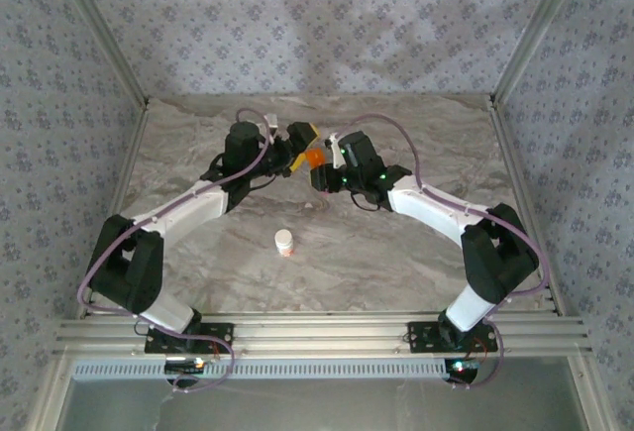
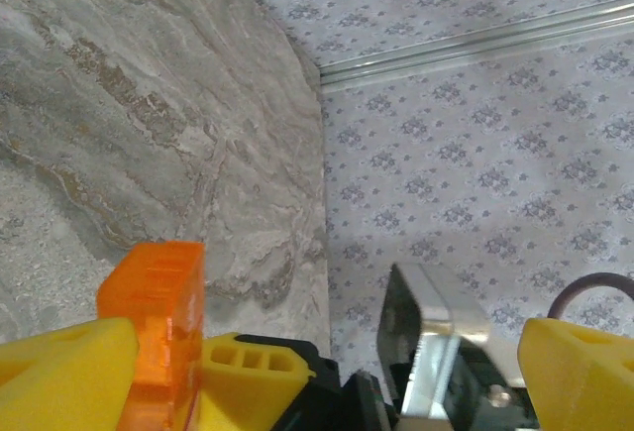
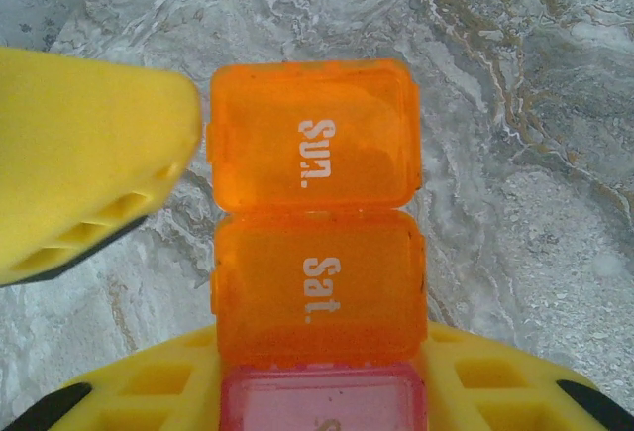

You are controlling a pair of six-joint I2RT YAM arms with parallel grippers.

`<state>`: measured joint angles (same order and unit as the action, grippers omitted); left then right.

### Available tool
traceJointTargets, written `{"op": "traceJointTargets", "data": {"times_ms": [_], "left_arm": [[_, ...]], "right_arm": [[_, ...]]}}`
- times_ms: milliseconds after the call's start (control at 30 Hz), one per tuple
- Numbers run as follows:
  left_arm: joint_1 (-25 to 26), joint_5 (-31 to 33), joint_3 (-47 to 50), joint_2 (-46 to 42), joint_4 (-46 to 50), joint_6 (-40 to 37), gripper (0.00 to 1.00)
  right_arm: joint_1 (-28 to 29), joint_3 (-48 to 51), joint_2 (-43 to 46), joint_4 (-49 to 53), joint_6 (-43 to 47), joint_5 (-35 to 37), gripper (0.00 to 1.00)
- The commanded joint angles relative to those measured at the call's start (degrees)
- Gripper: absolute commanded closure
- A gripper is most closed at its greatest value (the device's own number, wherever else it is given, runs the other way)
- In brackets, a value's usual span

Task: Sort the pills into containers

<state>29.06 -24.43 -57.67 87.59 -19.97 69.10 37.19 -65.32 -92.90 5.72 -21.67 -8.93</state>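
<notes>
Arms converge over the far middle of the marble table (image 1: pixel 396 272) in the top view. There the orange pill organiser (image 1: pixel 314 158) sits between the left gripper (image 1: pixel 303 148) and the right gripper (image 1: pixel 323 165), at 12 o'clock from a white bottle (image 1: pixel 284 243).

Left wrist view: jaws spread wide, the organiser's orange end at 7 o'clock, just beside one yellow finger (image 2: pixel 59 372).

Right wrist view: the right gripper pinches the organiser at 6 o'clock, beside its pink compartment (image 3: pixel 322 399). The Sun. lid (image 3: pixel 312 139) and Sat. lid (image 3: pixel 315 287) are shut.

Containers (image 3: pixel 313 253): translucent orange and pink plastic, smooth, glossy. Bench (image 3: pixel 515 104): marble-patterned, matt. Walls (image 1: pixel 317 25): printed cloth, matt. Frame rail (image 1: pixel 317 332): ribbed bare metal. Bottle (image 1: pixel 284 242): white plastic.
</notes>
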Motion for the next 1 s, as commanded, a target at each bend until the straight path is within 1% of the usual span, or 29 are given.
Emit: {"op": "traceJointTargets", "data": {"times_ms": [0, 967], "left_arm": [[0.61, 1.05, -0.52, -2.37, -1.14, -0.32, 0.02], [1.48, 1.53, 0.97, -0.04, -1.21, 0.6, 0.02]], "right_arm": [[0.4, 0.54, 0.11, -0.63, -1.01, 0.69, 0.7], [0.6, 0.62, 1.13, -3.02, -3.15, -0.82, 0.71]]}}
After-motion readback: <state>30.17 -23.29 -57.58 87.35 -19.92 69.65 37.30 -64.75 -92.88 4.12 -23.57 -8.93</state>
